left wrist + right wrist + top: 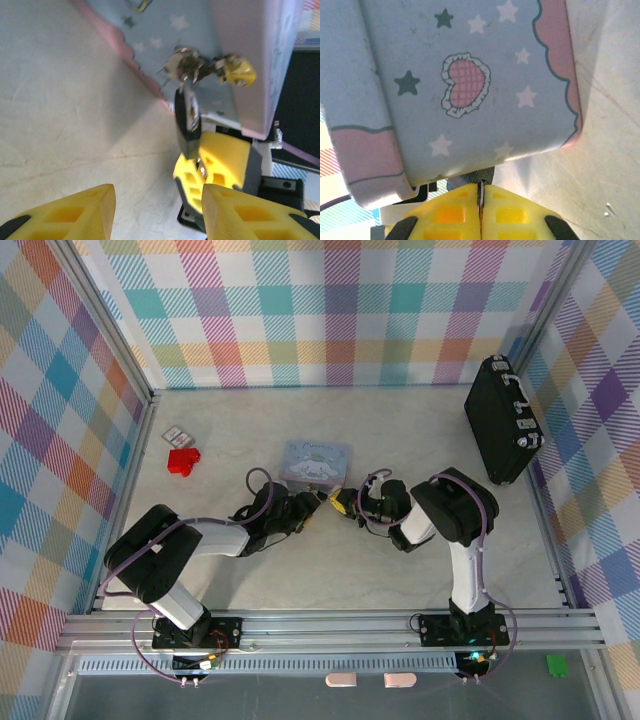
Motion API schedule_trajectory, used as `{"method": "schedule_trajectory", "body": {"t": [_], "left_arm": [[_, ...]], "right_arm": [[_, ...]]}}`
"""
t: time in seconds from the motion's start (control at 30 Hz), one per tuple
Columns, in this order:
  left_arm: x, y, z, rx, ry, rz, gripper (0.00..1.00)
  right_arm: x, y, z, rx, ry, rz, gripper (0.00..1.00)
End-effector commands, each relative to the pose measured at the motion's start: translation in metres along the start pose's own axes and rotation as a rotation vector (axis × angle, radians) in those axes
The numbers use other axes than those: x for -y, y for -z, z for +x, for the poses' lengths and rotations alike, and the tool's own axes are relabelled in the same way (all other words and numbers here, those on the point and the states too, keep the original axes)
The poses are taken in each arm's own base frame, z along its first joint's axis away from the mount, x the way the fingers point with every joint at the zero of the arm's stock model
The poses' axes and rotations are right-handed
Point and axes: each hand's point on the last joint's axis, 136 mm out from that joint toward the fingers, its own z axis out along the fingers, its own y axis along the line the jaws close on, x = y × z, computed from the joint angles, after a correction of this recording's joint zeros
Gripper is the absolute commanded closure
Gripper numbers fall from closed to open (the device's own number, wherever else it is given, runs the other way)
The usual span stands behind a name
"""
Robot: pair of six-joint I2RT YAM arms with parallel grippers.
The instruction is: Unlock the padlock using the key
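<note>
Padlock (188,120), judged light, rigid and slick, sits just beside the blue tin (470,75); right gripper (480,200) clamped on a thin metal piece, what it is cannot be told; left gripper (157,194) apart, empty; best hold is its dark body's flat sides.

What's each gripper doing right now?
Left gripper: open, holding nothing.
Right gripper: closed on a thin metal piece; what it is cannot be told.

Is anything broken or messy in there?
Nothing looks broken or spilled. The only odd thing is the black case, standing on its edge by the right wall instead of lying flat.
</note>
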Motion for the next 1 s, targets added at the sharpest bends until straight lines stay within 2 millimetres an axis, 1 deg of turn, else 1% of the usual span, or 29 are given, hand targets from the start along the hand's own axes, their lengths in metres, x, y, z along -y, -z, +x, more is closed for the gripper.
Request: {"method": "schedule_trajectory", "body": {"t": [0.0, 0.17, 0.3, 0.5, 0.63, 0.8, 0.97], "left_arm": [[0.021, -0.007, -0.013, 0.039, -0.051, 0.063, 0.53], [0.025, -0.022, -0.015, 0.023, -0.047, 0.078, 0.58], [0.018, -0.029, -0.014, 0.015, -0.036, 0.053, 0.63], [0.011, -0.030, -0.016, 0.019, -0.027, 0.035, 0.70], [0.012, -0.031, -0.019, 0.020, -0.021, 0.039, 0.74], [0.023, -0.027, -0.021, 0.021, -0.029, 0.057, 0.79], [0.032, -0.022, -0.022, 0.020, -0.024, 0.074, 0.87]], "right_arm": [[0.013, 0.002, 0.014, -0.026, 0.008, 0.055, 1.00], [0.014, 0.000, 0.019, -0.033, 0.015, 0.057, 1.00], [0.013, -0.001, 0.023, -0.036, 0.024, 0.060, 1.00], [0.013, 0.003, 0.028, -0.030, 0.048, 0.073, 1.00], [0.013, 0.005, 0.032, -0.034, 0.066, 0.075, 1.00], [0.016, 0.003, 0.040, -0.047, 0.085, 0.085, 1.00], [0.019, 0.005, 0.040, -0.033, 0.110, 0.084, 1.00]]}}
